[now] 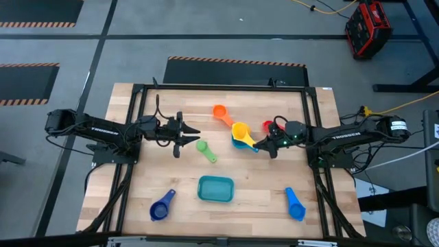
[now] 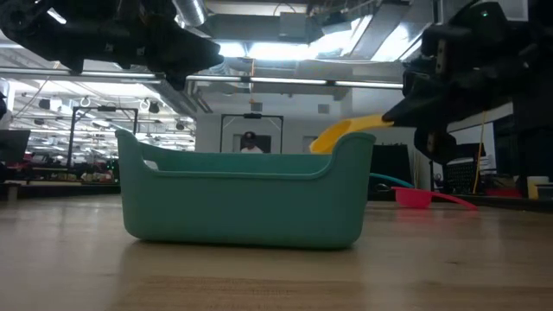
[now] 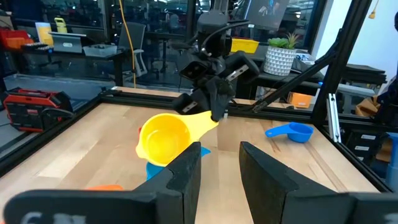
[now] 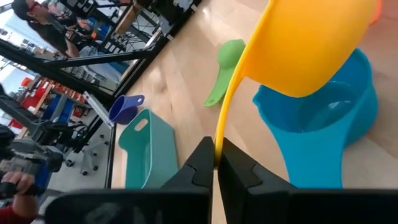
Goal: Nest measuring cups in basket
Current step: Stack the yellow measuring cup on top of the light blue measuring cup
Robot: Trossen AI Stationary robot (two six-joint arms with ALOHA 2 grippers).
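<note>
My right gripper (image 1: 264,145) is shut on the yellow measuring cup (image 1: 241,132), which hangs over the light blue cup (image 4: 323,130) right of the table's middle. The orange cup (image 1: 219,112) and red cup (image 1: 267,125) lie farther back. The green cup (image 1: 206,149) lies left of the yellow one. The teal basket (image 1: 216,189) stands near the front, with the dark blue cup (image 1: 161,206) to its left and the blue cup (image 1: 295,204) to its right. My left gripper (image 1: 186,130) waits open at mid-left, holding nothing. My right gripper pinches the yellow cup's flat handle near its free end (image 4: 217,146) between its two fingers. The fingers come from the table's right, slanting slightly down, along the handle. The cup is off the table and tipped, its mouth (image 3: 163,140) facing the table's left. Whether it touches the light blue cup I cannot tell.
A black frame (image 1: 312,123) runs around the wooden tabletop (image 1: 260,206). Bare wood lies between the basket and the held cup. Shelves, desks and a person show in the room beyond the table.
</note>
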